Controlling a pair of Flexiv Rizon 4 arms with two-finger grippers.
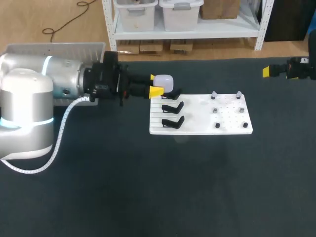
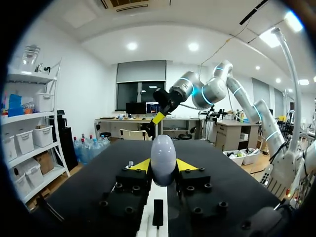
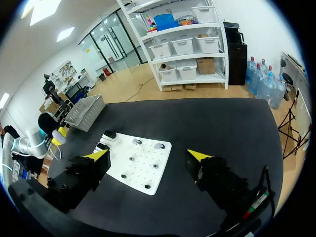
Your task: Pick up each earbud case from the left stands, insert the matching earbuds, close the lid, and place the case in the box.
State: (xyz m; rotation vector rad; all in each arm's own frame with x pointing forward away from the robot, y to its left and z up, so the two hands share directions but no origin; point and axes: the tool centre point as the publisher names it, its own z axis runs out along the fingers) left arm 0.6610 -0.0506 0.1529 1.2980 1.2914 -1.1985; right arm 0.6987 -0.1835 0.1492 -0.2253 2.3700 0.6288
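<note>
The dark tabletop (image 1: pixel 148 197) fills the head view. The left arm (image 1: pixel 54 81) comes in low from the left and lies across the tabletop's rear part. Behind it stands a white slatted box (image 1: pixel 54 48). The right arm (image 1: pixel 301 69) shows only at the far right edge, well apart from everything else.

Near the middle lies a flat white board (image 1: pixel 197 129). Three black stands (image 1: pixel 173 106) sit in a row along its left part. A few small dark pieces (image 1: pixel 217 125) stand on its right half, too small to make out.

The left gripper (image 1: pixel 154 84) is at the board's rear left corner. Its fingers (image 2: pixel 140 165) press on the white earbud case (image 1: pixel 163 81) from both sides. The case is held in the air, well above the board and clear of the rearmost stand.

The right gripper (image 3: pixel 148 157) has its fingers spread wide with nothing between them, and the board lies ahead of it.
</note>
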